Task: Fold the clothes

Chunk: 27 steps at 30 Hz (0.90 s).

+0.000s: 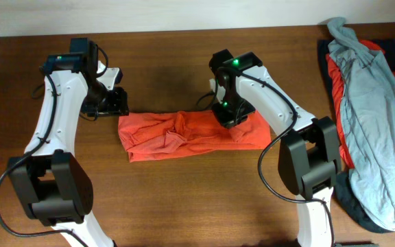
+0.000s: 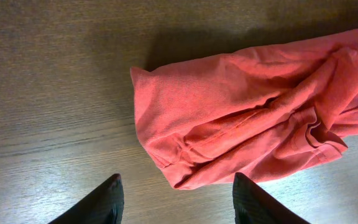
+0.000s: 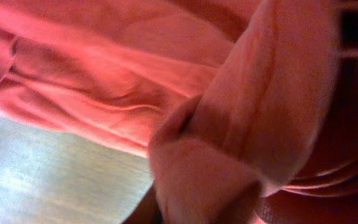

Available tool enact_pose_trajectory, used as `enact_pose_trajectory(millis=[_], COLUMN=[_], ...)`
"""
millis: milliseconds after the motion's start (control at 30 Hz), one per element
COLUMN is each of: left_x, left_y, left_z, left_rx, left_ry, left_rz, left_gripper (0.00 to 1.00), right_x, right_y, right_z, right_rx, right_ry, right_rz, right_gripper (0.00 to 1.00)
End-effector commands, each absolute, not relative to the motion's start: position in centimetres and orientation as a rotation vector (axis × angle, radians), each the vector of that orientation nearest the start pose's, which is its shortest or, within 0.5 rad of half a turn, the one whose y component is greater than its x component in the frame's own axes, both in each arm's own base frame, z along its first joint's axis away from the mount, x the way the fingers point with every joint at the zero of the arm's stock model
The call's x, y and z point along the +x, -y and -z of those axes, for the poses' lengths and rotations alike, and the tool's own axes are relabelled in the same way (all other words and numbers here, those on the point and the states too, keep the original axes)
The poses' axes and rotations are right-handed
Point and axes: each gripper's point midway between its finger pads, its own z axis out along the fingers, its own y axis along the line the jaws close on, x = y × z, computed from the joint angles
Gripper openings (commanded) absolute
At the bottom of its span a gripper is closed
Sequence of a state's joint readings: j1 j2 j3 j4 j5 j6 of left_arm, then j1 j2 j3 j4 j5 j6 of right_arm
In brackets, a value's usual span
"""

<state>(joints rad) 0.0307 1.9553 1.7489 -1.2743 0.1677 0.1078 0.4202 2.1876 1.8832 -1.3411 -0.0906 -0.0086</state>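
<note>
Lengthwise, the orange-red T-shirt (image 1: 184, 135) lies mid-way across the bench (image 1: 184, 206), parallel to its near edge. The left gripper (image 2: 176, 182) is part open beside its left end. The right gripper (image 1: 228, 115) is buried in cloth, grip untellable.

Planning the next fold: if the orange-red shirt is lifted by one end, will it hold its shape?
Probably not: the orange-red shirt lies in soft wrinkles and bunches at the right gripper, so a lifted end would likely droop. It looks thin, so likely light. Pushed across the table, it would probably crumple rather than slide whole.
</note>
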Motion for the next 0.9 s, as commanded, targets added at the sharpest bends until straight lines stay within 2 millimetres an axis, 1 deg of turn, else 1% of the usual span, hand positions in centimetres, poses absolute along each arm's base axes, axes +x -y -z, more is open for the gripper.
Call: enact_pose_trajectory(millis=[0, 67, 167, 267, 333, 367, 433, 500, 533, 600, 633, 667, 700, 767, 800, 867], left_x=[39.6, 39.6, 39.6, 39.6, 39.5, 39.4, 39.1, 38.8, 38.6, 38.4, 38.3, 38.4, 38.5, 38.6, 38.6, 38.4], left_y=[1.7, 1.7, 1.7, 1.6, 1.7, 1.7, 1.7, 1.7, 1.7, 1.7, 1.8, 2.0, 2.7, 3.3, 3.3, 3.3], left_z=[-13.0, -13.0, -13.0, -13.0, -13.0, -13.0, -12.9, -12.3, -12.0, -10.8, -9.4, -8.9, -8.1, -6.9, -5.7, -4.3], left_rx=[0.108, 0.108, 0.108, 0.108, 0.107, 0.107, 0.105, 0.104, 0.103, 0.101, 0.100, 0.099, 0.100, 0.096, 0.092, 0.086], left_ry=[-3.008, -3.008, -3.009, -3.009, -3.011, -3.018, -3.031, -3.048, -3.055, -3.075, -3.094, -3.096, -3.093, -3.101, -3.122, -3.153], left_rz=[0.259, 0.259, 0.259, 0.258, 0.259, 0.261, 0.262, 0.266, 0.268, 0.272, 0.289, 0.306, 0.372, 0.428, 0.432, 0.439], left_gripper=[0.61, 0.61, 0.62, 0.66, 0.68, 0.72, 0.76, 0.80, 0.82, 0.85, 0.86, 0.86, 0.86, 0.86, 0.86, 0.86], right_x=[35.9, 36.0, 36.5, 37.5, 38.3, 38.9, 39.5, 40.2, 40.3, 40.4, 40.3, 40.1, 39.9, 39.7, 39.6, 39.6], right_y=[-19.4, -19.3, -19.0, -18.5, -17.6, -16.4, -14.8, -12.2, -11.4, -9.8, -8.0, -7.4, -6.6, -5.8, -5.5, -5.4], right_z=[-6.7, -6.7, -7.3, -8.8, -9.9, -11.2, -12.6, -14.9, -15.4, -16.3, -16.7, -16.7, -16.7, -16.6, -16.6, -16.6], right_rx=[-0.848, -0.841, -0.820, -0.781, -0.745, -0.699, -0.613, -0.501, -0.471, -0.412, -0.352, -0.330, -0.300, -0.272, -0.261, -0.260], right_ry=[-3.126, -3.125, -3.112, -3.070, -3.049, -3.038, -3.039, -3.031, -3.031, -3.033, -3.047, -3.060, -3.079, -3.094, -3.098, -3.100], right_rz=[-0.198, -0.199, -0.203, -0.212, -0.186, -0.168, -0.136, -0.130, -0.130, -0.128, -0.125, -0.124, -0.123, -0.122, -0.122, -0.121], right_gripper=[0.23, 0.24, 0.28, 0.28, 0.28, 0.28, 0.28, 0.28, 0.29, 0.29, 0.29, 0.30, 0.29, 0.29, 0.29, 0.29])
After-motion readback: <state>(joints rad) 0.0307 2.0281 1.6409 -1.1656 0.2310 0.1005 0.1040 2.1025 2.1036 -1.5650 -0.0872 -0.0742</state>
